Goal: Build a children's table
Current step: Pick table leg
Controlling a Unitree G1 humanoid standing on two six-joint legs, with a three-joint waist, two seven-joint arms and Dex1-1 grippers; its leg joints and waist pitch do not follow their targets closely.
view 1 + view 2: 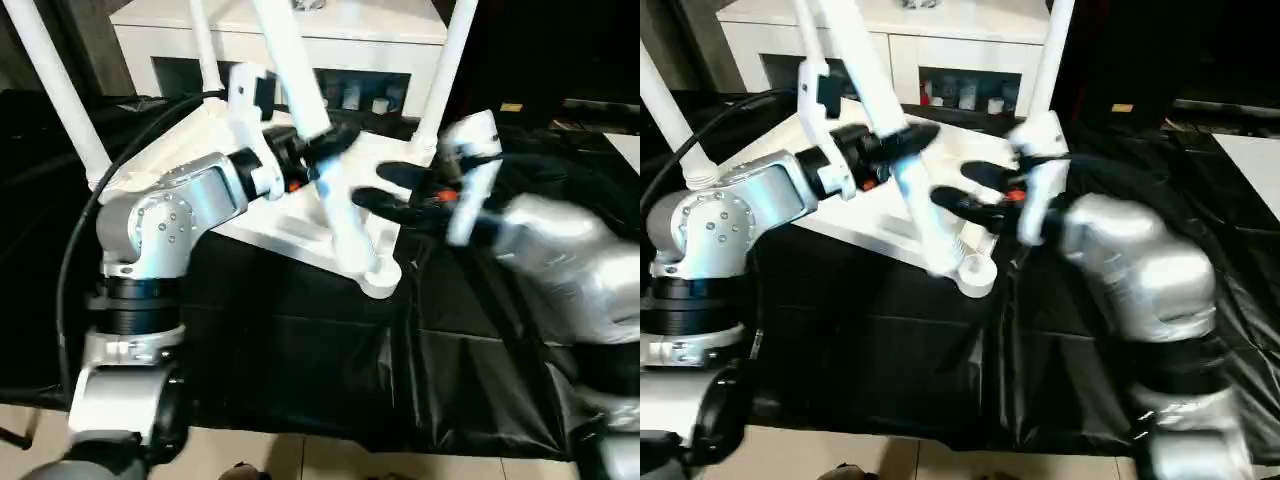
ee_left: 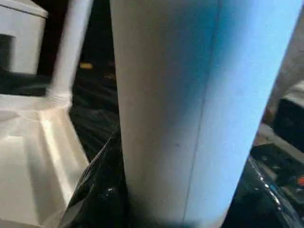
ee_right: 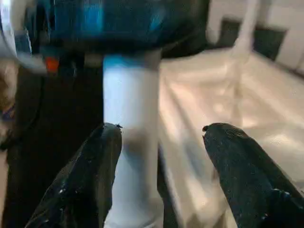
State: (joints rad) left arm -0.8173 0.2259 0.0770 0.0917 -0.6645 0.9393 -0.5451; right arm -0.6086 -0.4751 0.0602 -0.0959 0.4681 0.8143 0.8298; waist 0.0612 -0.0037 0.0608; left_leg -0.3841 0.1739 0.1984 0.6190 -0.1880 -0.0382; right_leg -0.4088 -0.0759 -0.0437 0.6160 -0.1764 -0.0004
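The children's table is upside down on black cloth: its white tabletop (image 1: 285, 228) lies flat and three white legs (image 1: 445, 70) stand up from its other corners. A fourth leg (image 1: 345, 220) leans over the near corner socket (image 1: 380, 280), its lower end at or in the socket. My left gripper (image 1: 325, 142) is shut on this leg at mid-height; in the left wrist view the leg (image 2: 190, 95) is pressed against a black finger (image 2: 99, 194). My right gripper (image 1: 383, 190) is open just right of the leg, pointing at it. In the right wrist view the leg (image 3: 130, 190) stands by one finger (image 3: 90, 175).
A white cabinet (image 1: 330, 45) with dark glass doors stands right behind the table. Black cloth (image 1: 300, 350) covers the work surface down to its front edge, with pale floor below. A black cable (image 1: 80, 230) loops beside my left forearm.
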